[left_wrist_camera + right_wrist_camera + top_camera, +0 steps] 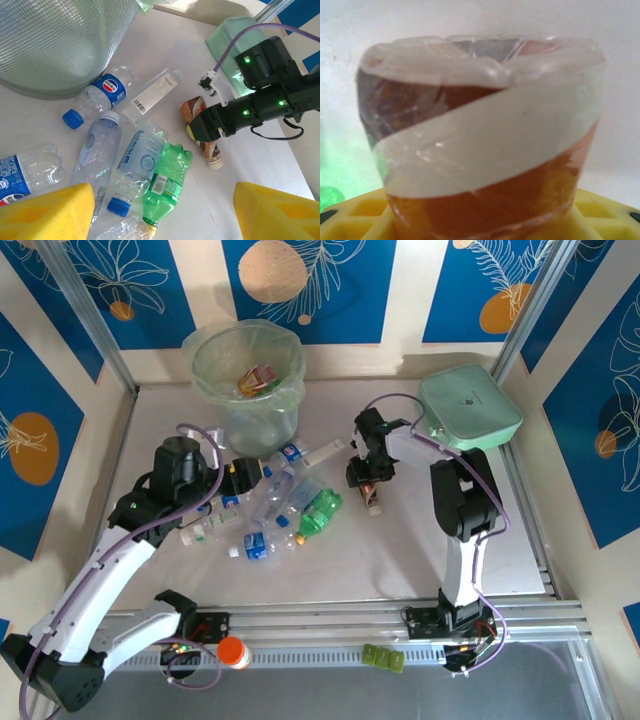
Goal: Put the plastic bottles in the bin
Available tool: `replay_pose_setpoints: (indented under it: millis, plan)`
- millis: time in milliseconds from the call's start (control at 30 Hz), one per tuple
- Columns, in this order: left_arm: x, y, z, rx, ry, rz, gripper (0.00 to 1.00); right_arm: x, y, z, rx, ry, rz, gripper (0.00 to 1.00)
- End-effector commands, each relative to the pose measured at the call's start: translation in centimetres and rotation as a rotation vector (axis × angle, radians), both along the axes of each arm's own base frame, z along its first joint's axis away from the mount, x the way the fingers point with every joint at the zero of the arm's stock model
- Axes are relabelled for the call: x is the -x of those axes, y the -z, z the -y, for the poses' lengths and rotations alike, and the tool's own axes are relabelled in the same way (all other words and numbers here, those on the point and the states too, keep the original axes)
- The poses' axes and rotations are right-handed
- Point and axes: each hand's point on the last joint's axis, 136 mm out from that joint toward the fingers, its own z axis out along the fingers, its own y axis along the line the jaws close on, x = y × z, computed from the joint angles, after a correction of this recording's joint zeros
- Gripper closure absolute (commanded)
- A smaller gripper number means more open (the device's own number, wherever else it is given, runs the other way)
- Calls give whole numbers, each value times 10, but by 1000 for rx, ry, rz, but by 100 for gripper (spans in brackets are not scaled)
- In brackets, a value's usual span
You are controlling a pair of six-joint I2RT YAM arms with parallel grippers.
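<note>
Since these bottles are empty thin plastic, they should be v. light, easy to crush and a bit slick, so a hold across the mid-body (not the cap end, where it could swing) looks safest imo. The orange bottle lies on the table at centre-right of the left wrist view, apart from the main heap. The right claw is set down over its middle, one finger each side; can't tell whether it is pinching yet or just bracketing. The right wrist view adds what the others lack: that bottle up close, w/ a crumpled wall and a white band over orange, sitting just above the yellow pads. The left claw is partly open w/ nothing in it, hanging over the heap of clear bottles at centre-left of the overhead view, a green bottle among them. The bin stands at upper left of the overhead view, just beyond the heap. That view looks down inside, where a red-and-yellow item already lies. The left wrist view catches its ribbed wall from outside, a blue-label bottle just beside it.
</note>
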Motion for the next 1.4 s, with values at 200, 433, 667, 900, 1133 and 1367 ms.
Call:
replay_pose_setpoints:
  millis: [200, 433, 667, 900, 1133, 1367]
  plan:
    - [16, -33, 28, 95, 191, 103, 23, 11, -120, -10, -298, 100, 250, 51]
    - [27, -46, 68, 202, 349, 126, 17, 44, -227, -31, -688, 142, 358, 55]
    - [29, -51, 110, 322, 466, 112, 5, 75, -286, -47, -972, 133, 360, 56]
    - [42, -65, 146, 409, 614, 131, 2, 101, -310, -66, -1122, 83, 331, 57]
    - [51, -67, 178, 511, 712, 87, 3, 117, -327, -75, -1176, 36, 381, 57]
    - [52, -71, 191, 553, 739, 74, 8, 124, -334, -78, -1199, 29, 414, 57]
